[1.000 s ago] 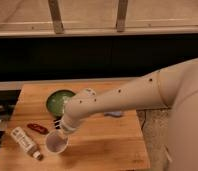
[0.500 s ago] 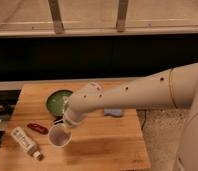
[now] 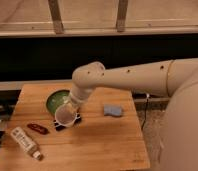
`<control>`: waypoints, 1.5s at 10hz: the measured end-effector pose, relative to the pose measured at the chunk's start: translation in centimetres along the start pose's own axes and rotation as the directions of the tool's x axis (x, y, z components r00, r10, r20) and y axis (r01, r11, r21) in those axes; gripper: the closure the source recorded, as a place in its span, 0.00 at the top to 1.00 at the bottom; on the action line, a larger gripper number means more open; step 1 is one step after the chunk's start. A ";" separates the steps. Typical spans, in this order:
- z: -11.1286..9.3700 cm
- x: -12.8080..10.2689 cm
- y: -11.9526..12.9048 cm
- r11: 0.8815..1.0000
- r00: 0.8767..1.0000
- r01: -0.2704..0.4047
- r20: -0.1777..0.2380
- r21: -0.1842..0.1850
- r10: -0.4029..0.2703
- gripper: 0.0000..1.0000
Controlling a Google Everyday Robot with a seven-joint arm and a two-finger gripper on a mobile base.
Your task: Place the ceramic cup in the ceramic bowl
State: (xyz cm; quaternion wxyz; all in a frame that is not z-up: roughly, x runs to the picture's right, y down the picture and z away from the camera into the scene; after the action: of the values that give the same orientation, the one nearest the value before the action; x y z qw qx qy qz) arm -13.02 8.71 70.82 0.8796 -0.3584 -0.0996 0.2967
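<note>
The ceramic cup [image 3: 65, 115] is clamped in the gripper [image 3: 69, 122], whose dark fingers are pressed together on it. It looks tipped, with its open mouth facing the camera, and it hangs well above the wooden table [image 3: 97, 145]. The ceramic bowl [image 3: 53, 100] lies just beyond the gripper, its near edge partly hidden behind the cup and wrist, so the cup seems to be short of the bowl's centre rather than over it. Letting go here would probably drop the cup on the bowl's rim or on the table beside it. Being tilted, it could then roll, and ceramic striking ceramic may chip. A low approach could also make the wrist nudge the bowl away. The blue sponge [image 3: 113, 110], a red object [image 3: 37, 128] and a white tube [image 3: 26, 143] lie well apart from the gripper.
</note>
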 end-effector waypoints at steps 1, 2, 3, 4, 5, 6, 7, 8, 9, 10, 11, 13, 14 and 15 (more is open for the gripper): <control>-0.2 -2.1 -0.7 1.000 1.000 0.025 0.003 -0.003 -0.025 0.00; -0.3 -3.7 -0.9 0.999 0.999 0.047 0.002 -0.004 -0.047 0.00; -0.2 -5.4 -0.9 0.997 0.997 0.071 0.001 -0.005 -0.071 0.00; 0.1 -7.1 -0.9 0.995 0.995 0.098 -0.003 -0.007 -0.098 0.00; 0.6 -9.0 -0.8 0.992 0.992 0.129 -0.009 -0.012 -0.130 0.00; 1.1 -10.2 -0.8 0.989 0.989 0.147 -0.012 -0.016 -0.147 0.00; 1.7 -11.4 -1.0 0.987 0.987 0.158 -0.006 -0.032 -0.158 0.00; 1.8 -11.7 -1.2 0.987 0.988 0.157 -0.003 -0.038 -0.157 0.00; 1.8 -11.7 -1.3 0.987 0.988 0.156 -0.003 -0.038 -0.156 0.00; 1.8 -11.6 -1.4 0.987 0.988 0.154 -0.003 -0.037 -0.154 0.00; 1.8 -11.6 -1.5 0.987 0.988 0.154 -0.003 -0.037 -0.154 0.00; 1.9 -11.6 -1.3 0.987 0.988 0.155 -0.005 -0.037 -0.155 0.00; 1.9 -11.5 -1.6 0.989 0.989 0.146 -0.019 -0.022 -0.146 0.00; 1.7 -11.6 -2.3 0.990 0.989 0.140 -0.039 -0.001 -0.140 0.00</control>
State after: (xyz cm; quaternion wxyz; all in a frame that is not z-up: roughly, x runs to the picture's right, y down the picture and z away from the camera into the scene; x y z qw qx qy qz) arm -22.00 1.48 74.13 0.9004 -0.3552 -0.1073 0.2272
